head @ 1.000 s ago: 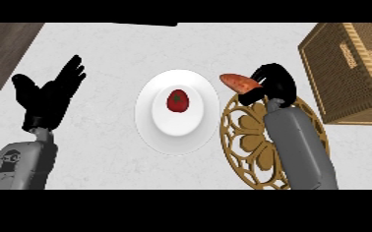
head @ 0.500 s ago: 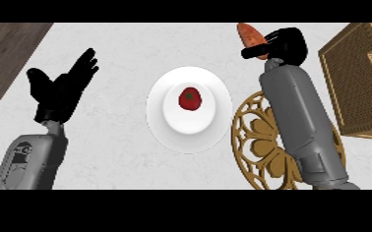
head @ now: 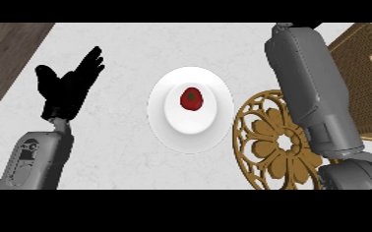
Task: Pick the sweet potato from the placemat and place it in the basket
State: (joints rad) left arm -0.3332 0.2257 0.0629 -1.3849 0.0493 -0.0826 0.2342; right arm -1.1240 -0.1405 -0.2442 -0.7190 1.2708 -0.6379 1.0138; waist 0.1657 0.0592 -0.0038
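Right forearm reaches to the far right edge of the tabletop; its hand and the sweet potato are out of view.

The grey right forearm point(head: 312, 93) runs up past the top of the view, so the right hand's state and the sweet potato's place and long axis cannot be told. Under the forearm, at the near right of the pale marbled tabletop point(head: 131, 44), lies the round golden openwork placemat point(head: 272, 147). The brown woven basket point(head: 356, 44) shows at the far right edge. A white round plate point(head: 190, 128) near the middle carries a small red tomato point(head: 191, 99). The black left hand point(head: 67, 91) rests by the left edge, fingers spread.
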